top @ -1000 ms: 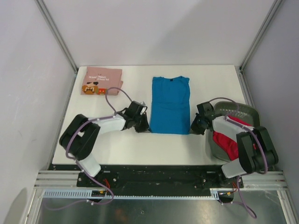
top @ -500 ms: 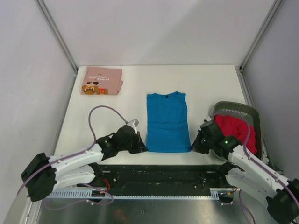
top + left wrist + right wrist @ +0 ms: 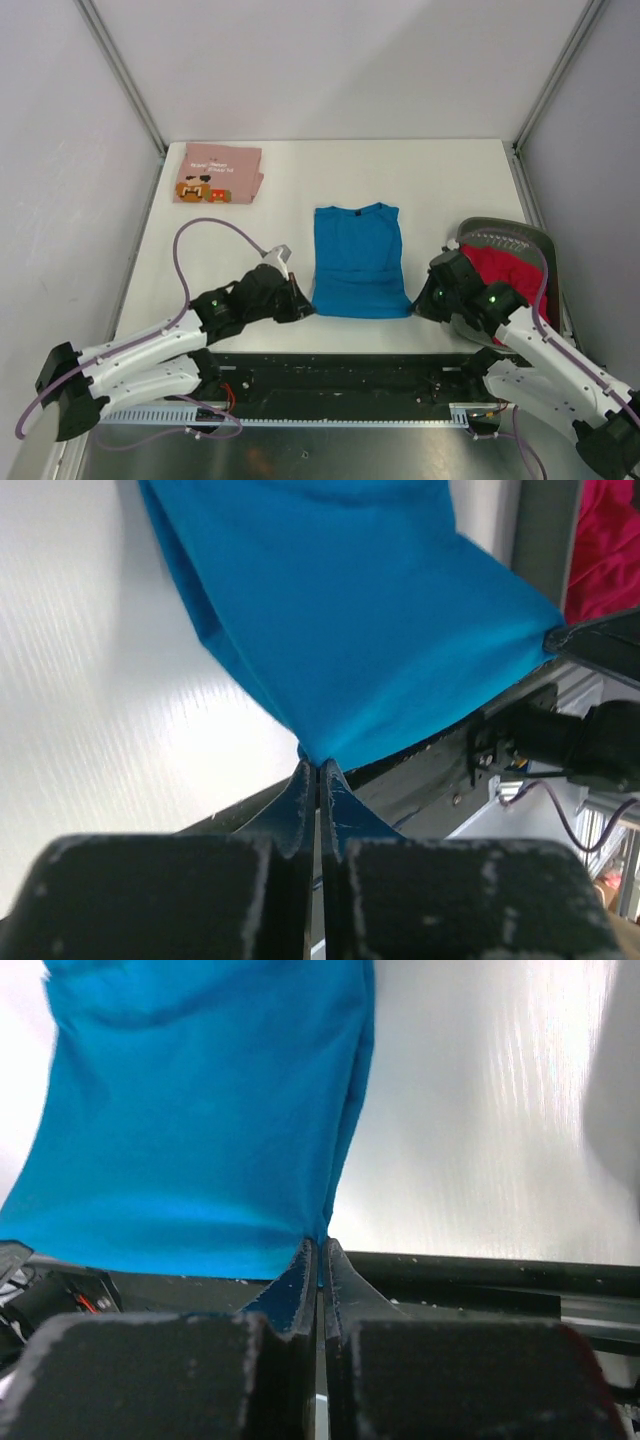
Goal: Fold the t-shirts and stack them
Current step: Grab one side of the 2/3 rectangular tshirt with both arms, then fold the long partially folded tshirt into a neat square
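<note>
In the top external view, the left gripper point(image 3: 303, 305) is seen pressed shut on the near left corner of the blue t-shirt point(image 3: 357, 262), and the right gripper point(image 3: 420, 303) is seen pinching the near right corner of the same garment. The blue t-shirt is spread flat between the 2 grippers and laid out ahead of them across the white table point(image 3: 440, 190), with its collar at the end farthest from them and its hem held up above the table. The pink t-shirt point(image 3: 218, 174), folded and printed, is found well beyond the left gripper and off to its left. The red t-shirt point(image 3: 505, 272) is bunched in the dark grey basket point(image 3: 520, 238) just to the right of the right gripper. In the left wrist view, the 2 fingers point(image 3: 298, 802) are shown closed together, with a corner of blue cloth nipped at their tips. From there the cloth is fanned out ahead and to the right, its hem drawn across to the dark tip of the other gripper, and red cloth is glimpsed beyond that. In the right wrist view, the 2 fingers point(image 3: 300, 1278) are likewise shown squeezed together on a blue corner. The shirt is spread ahead and to the left of the tips, while bare table is seen ahead and to the right.
</note>
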Motion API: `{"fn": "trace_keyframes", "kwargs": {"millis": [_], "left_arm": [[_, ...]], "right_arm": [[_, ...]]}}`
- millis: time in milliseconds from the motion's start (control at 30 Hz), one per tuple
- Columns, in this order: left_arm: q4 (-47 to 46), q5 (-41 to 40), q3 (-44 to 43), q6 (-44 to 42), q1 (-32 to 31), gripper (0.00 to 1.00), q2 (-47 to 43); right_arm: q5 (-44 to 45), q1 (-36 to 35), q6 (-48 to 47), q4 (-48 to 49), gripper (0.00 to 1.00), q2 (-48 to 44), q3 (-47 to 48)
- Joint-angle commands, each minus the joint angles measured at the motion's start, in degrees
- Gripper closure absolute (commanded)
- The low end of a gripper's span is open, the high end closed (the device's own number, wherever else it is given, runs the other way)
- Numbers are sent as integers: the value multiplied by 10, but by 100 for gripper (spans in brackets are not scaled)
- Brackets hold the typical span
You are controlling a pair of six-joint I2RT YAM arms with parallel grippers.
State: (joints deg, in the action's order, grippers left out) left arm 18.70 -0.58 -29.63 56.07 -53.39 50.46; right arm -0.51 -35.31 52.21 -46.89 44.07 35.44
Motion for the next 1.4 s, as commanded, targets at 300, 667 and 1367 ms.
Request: {"fn": "trace_keyframes", "kwargs": {"millis": [300, 667, 1367], "left_arm": [[27, -17, -219, -116, 123, 100, 161], [15, 17, -330, -159, 186, 100, 293], [-4, 113, -656, -188, 328, 100, 673]], "right_arm": [[15, 119, -124, 69, 100, 186, 191], [-40, 180, -173, 148, 100, 321, 275], [-117, 245, -172, 201, 100, 788, 676]]}}
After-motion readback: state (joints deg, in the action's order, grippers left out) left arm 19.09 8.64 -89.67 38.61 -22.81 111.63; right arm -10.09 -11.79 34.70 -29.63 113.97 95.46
